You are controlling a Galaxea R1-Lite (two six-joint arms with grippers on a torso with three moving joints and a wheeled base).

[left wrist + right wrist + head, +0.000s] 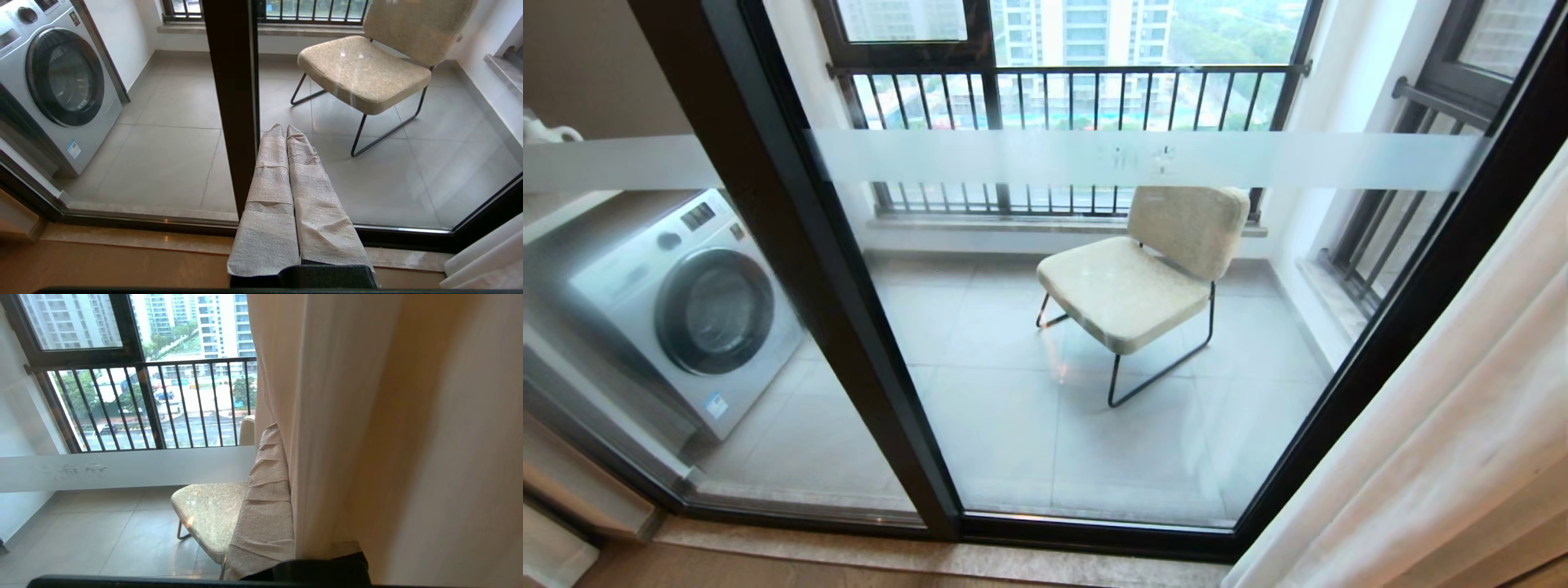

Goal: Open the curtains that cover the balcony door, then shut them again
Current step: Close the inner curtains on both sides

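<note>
From my head camera I look down through the balcony door point(849, 327), tall glass sliding panels in black-brown metal frames with a frosted horizontal band across them. Neither arm shows in this view. The curtains point(1445, 457), floor-length pale cream fabric in soft folds, hang gathered at the right edge of the door, leaving the glass uncovered. Beyond the glass I see a silver front-loading washing machine point(686, 310) on the left and a beige upholstered chair on thin black metal legs point(1143, 278) on the grey tiled balcony floor point(1013, 408).

My left gripper point(282, 128) points forward and slightly down at the middle door frame, its two fingers point(269, 183) wrapped in pale grey textured cloth and pressed together along their length, holding nothing. It hangs clear of the glass, above the light stone sill point(122, 237).

My right gripper point(282, 433) is raised higher and aimed towards the black-railed window point(155, 404) beyond the balcony. I see one cloth-wrapped finger point(265, 506) lying against the curtain's edge; the fabric drapes over the rest and fills the view on that side. The jaws are closed, and whether a fold is pinched between them I cannot tell.
</note>
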